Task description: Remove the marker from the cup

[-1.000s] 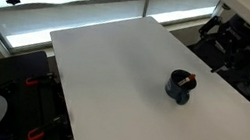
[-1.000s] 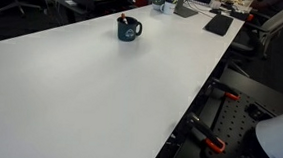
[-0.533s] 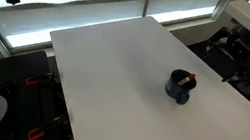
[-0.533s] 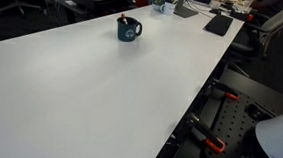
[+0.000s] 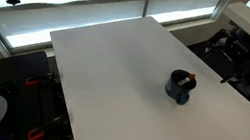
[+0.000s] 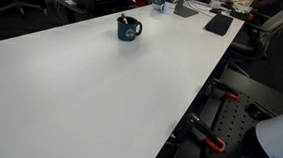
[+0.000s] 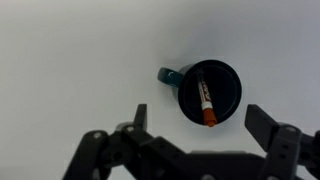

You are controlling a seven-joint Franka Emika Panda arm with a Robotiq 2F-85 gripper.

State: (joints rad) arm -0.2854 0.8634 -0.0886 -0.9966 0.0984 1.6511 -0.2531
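The dark blue cup (image 7: 210, 92) stands upright on the white table, with its handle (image 7: 168, 75) pointing to the upper left in the wrist view. The reddish-orange marker (image 7: 203, 101) leans inside it, its orange end over the near rim. My gripper (image 7: 200, 125) is open and empty. It hangs above the table with its two fingers to either side of the cup and a little nearer to the camera, touching nothing. The cup also shows in both exterior views (image 5: 180, 87) (image 6: 129, 29), with the marker tip (image 5: 191, 82) (image 6: 125, 19) sticking up from it.
The white table (image 5: 113, 78) is long, and the cup stands near one long edge. A black keyboard (image 6: 218, 24) and desk clutter lie at the far end. Dark equipment (image 5: 239, 53) stands beyond the edge next to the cup. Orange-handled clamps (image 6: 212, 146) sit at the table's side.
In an exterior view the arm's white and dark parts at the upper right have shifted slightly to the right and down. The cup and marker have not moved.
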